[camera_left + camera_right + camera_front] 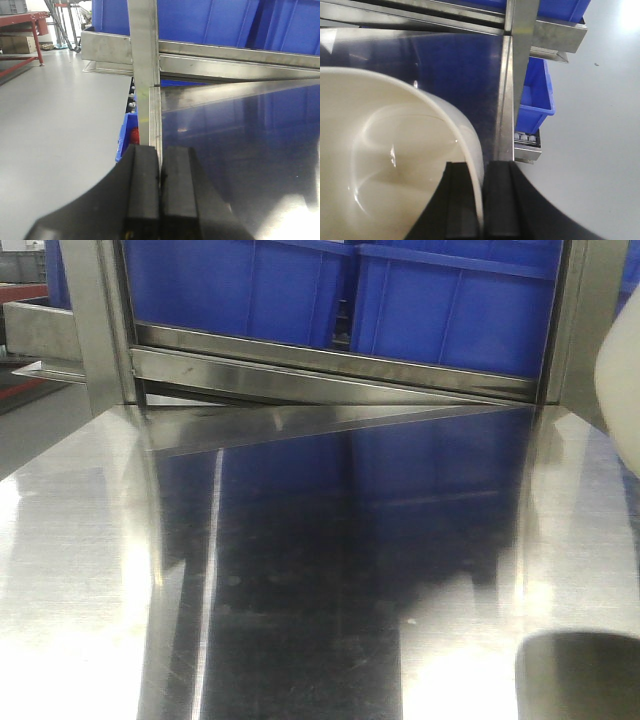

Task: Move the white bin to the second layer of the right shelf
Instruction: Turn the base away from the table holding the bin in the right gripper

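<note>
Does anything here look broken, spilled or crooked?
Nothing stands out. The white bin is empty and looks intact, its wall pinched in the right gripper; the blue crates sit side by side behind the steel rail.

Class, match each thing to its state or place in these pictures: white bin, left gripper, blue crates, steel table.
Things: 1 white bin; 2 left gripper; 3 blue crates; 4 steel table.
States: A shut on nothing; B mirrors blue; C held by right gripper; D on rack behind the table.
Pairs: 1-C, 2-A, 3-D, 4-B.
</note>
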